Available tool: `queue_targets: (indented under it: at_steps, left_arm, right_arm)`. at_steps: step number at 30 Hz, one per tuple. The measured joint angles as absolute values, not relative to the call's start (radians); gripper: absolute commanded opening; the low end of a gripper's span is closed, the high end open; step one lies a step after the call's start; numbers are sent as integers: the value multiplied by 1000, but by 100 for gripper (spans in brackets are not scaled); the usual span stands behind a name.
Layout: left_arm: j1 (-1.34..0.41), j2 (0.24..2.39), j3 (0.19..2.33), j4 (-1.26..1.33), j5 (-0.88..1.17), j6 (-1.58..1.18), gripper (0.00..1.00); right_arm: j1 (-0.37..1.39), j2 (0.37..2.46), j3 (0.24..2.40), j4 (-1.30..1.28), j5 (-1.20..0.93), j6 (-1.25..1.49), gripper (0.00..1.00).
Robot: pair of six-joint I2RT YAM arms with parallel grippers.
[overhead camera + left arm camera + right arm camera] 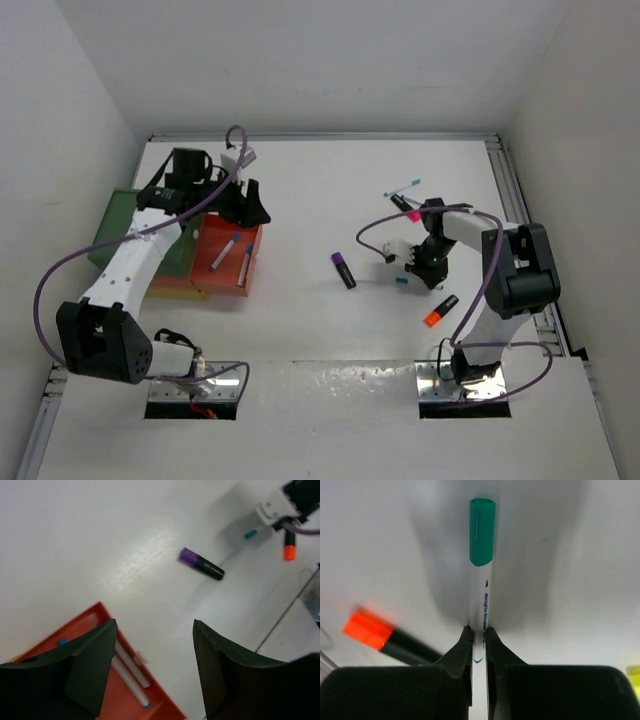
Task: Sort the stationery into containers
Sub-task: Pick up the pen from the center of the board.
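Note:
My right gripper (413, 272) is shut on a white pen with a teal cap (482, 555), held just above the table; the cap shows in the top view (402, 281). My left gripper (245, 205) is open and empty, above the far edge of the red-orange tray (222, 280), which holds two white pens (236, 257). In the left wrist view the open gripper (155, 625) frames the tray (167, 707) and its pens (131, 672). A purple highlighter (343, 270) and an orange highlighter (440, 310) lie loose on the table.
A dark green tray (118, 228) sits left of the red-orange one, with a yellow tray (178, 291) partly under them. A teal-capped pen (403, 187) and a pink-capped highlighter (406, 206) lie behind the right arm. A metal rail (510, 190) borders the right side.

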State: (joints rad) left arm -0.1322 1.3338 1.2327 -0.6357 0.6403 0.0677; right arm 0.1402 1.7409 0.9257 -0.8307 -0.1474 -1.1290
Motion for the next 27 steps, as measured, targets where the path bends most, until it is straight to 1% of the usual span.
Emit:
queue_targets:
  at_steps: [4,8,12,16,22,27]
  left_arm:
    - [-179,1274,1058,-462,720,-80,66]
    - [-253,1286,979,-302,736,-221,65]
    - [-374,1367,1000,-169,725,-310,64]
    - [-466,1499,1023,-42,722,-413,64]
    - [-508,1738,1111,109,754,-601,64]
    - [-545,1840,1204,203,789,-710,66]
  right_arm:
    - [143,1795,1011,-799,-245,-987,0]
    - [142,1808,1053,-775,-342,-855,0]
    - [136,1808,1073,-776,-445,-716,0]
    - [119,1808,1093,-774,-557,-576,0]
    - [86,1797,1102,-728,-744,-315,0]
    - [79,1754,1102,-636,-876,-84,0]
